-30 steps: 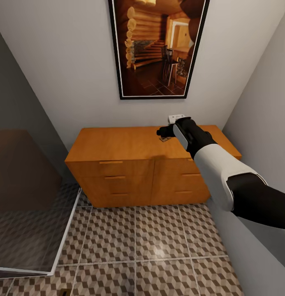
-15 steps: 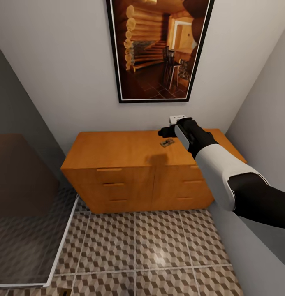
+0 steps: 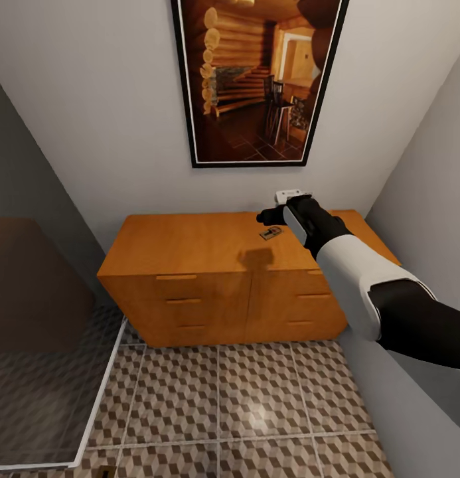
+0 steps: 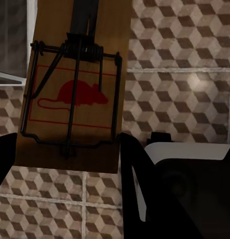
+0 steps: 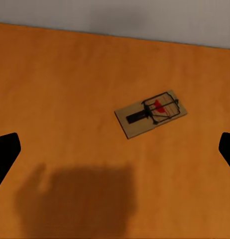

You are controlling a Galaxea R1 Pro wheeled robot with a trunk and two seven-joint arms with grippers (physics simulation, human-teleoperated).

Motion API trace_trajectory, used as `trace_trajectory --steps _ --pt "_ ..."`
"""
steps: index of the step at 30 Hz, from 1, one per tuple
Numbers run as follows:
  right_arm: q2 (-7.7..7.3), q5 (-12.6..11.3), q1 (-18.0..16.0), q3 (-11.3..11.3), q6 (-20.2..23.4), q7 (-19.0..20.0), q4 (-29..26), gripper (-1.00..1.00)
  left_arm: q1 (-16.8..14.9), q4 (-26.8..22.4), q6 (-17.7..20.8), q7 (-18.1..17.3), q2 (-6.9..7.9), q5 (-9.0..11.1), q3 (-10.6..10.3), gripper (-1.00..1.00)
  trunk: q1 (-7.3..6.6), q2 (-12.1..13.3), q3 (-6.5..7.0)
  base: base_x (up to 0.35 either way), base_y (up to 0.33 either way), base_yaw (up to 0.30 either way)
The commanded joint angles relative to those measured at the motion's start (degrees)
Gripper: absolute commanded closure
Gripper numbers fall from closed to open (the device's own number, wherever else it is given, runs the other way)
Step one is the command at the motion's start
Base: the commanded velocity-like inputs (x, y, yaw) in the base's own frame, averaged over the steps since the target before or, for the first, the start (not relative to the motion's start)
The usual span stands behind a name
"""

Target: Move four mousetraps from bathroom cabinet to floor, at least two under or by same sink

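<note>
A tiled home bathroom corner: cube-patterned floor [image 3: 256, 392], wooden cabinet [image 3: 210, 265], framed log-cabin picture [image 3: 256, 79], glass panel [image 3: 50, 358].

A framed log-cabin picture [image 3: 256, 79] hangs above the wooden cabinet.

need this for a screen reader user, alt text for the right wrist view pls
A single mousetrap lies flat and untouched on the orange-brown cabinet top, with the right tool open above it. The tool's shadow falls on the wood short of the trap, and a pale wall runs along the cabinet's far edge.
</note>
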Motion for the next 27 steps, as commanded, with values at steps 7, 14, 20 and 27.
trace_trajectory --steps 7,14,20,27 --pt "-0.06 -0.3 0.0 0.4 -7.1 0.0 7.7 -1.00 -0.1 0.2 -0.2 0.3 -0.07 0.0 -0.5 1.00 0.04 -0.1 -0.09 0.078 0.044 0.000" --pt "-0.06 -0.3 0.0 0.4 -9.3 -0.1 9.7 -1.00 -0.1 0.2 -0.3 0.3 -0.09 0.0 -0.6 1.00 0.04 -0.1 -0.09 0.007 0.003 0.000" --pt "-0.08 -0.3 0.0 0.4 -9.5 0.0 11.2 -1.00 -0.1 0.2 -0.4 0.3 -0.04 0.0 -0.5 1.00 0.04 -0.1 -0.09 0.116 0.050 0.000" --pt "-0.15 -0.3 0.1 0.4 -10.4 0.0 11.7 -1.00 -0.1 0.2 -0.4 0.2 -0.04 0.0 -0.6 1.00 0.04 -0.1 -0.09 0.121 0.050 0.000"
